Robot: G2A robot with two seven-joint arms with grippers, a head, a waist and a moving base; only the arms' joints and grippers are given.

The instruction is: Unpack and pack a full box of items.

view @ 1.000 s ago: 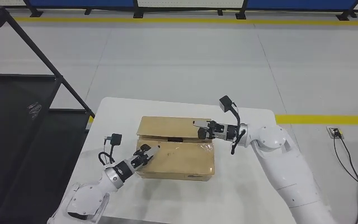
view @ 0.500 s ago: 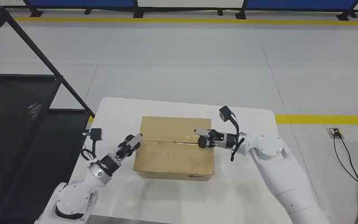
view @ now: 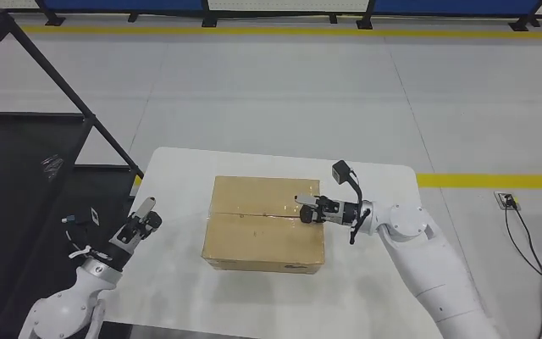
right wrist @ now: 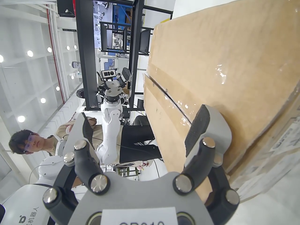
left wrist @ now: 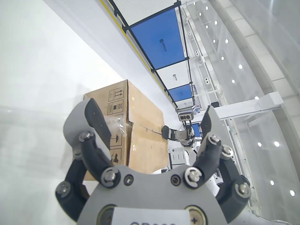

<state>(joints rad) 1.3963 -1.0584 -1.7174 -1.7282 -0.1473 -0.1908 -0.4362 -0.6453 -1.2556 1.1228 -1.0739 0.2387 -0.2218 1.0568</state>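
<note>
Box (view: 264, 230) closed; right claw (view: 301, 208) spread wide at its top seam, left claw (view: 150, 213) spread wide, well apart

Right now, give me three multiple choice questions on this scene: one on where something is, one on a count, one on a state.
1. Where is the left pincer relative to the cardboard box? A) on its top B) apart, off its left end C) inside it
2. How many boxes stand on the white table? A) one B) two C) three
3. The box's top flaps are: A) standing open B) shut flat C) torn off
Answers: 1 B, bare table lies between them; 2 A, one box alone; 3 B, flaps meet at a flat seam.
</note>
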